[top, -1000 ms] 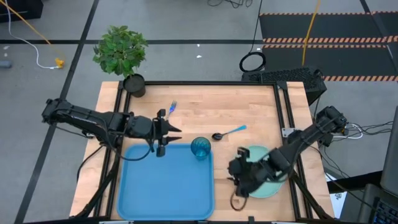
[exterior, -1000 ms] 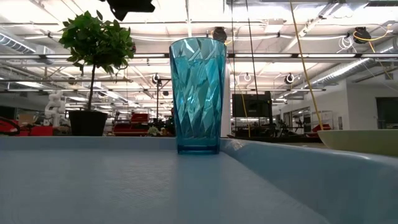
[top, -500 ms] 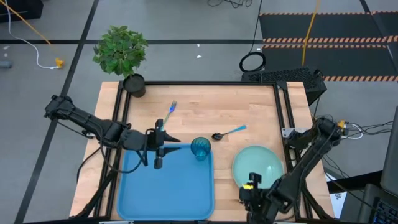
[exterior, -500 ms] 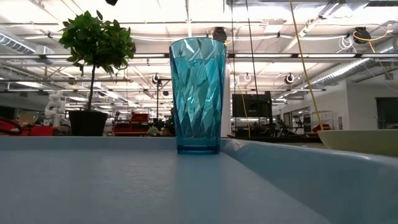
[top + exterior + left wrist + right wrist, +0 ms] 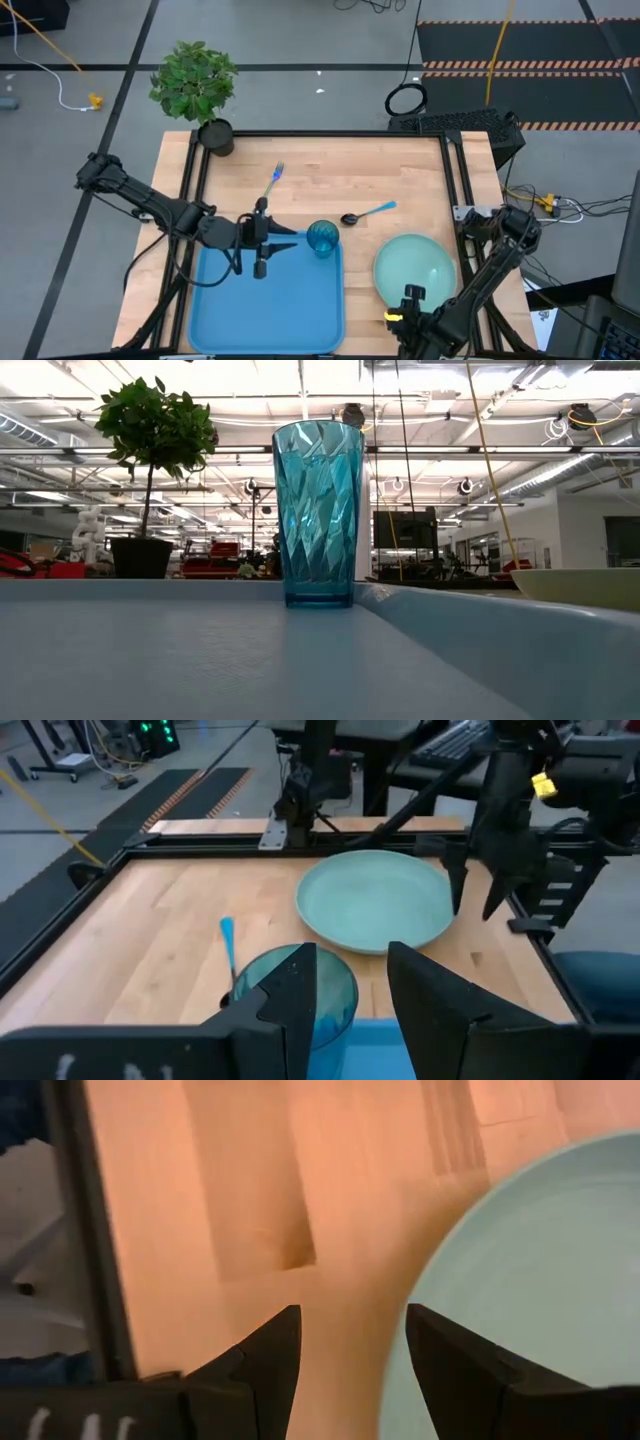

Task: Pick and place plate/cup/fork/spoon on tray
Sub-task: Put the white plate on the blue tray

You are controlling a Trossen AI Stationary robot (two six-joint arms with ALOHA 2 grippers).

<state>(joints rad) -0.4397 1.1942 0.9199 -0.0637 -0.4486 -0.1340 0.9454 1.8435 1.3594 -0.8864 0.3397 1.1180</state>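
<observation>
The teal-blue cup (image 5: 322,238) stands upright in the far right corner of the blue tray (image 5: 270,300); it also shows in the low view (image 5: 318,510). My left gripper (image 5: 272,240) is open and empty over the tray's far part, left of the cup (image 5: 300,995). The mint-green plate (image 5: 415,268) lies flat on the wood right of the tray. My right gripper (image 5: 400,318) is open and empty at the near edge, beside the plate's rim (image 5: 520,1280). The fork (image 5: 275,180) and the spoon (image 5: 368,213) lie on the wood beyond the tray.
A potted plant (image 5: 213,133) stands at the table's far left corner. Black frame rails (image 5: 455,180) run along the table's edges. Bare wood (image 5: 340,170) lies between the fork, the spoon and the far edge.
My right gripper has drawn back from over the plate toward the table's near edge, and the plate now shows almost whole. My left gripper has gone a little toward the near edge, from the bare wood to over the tray's far part.
</observation>
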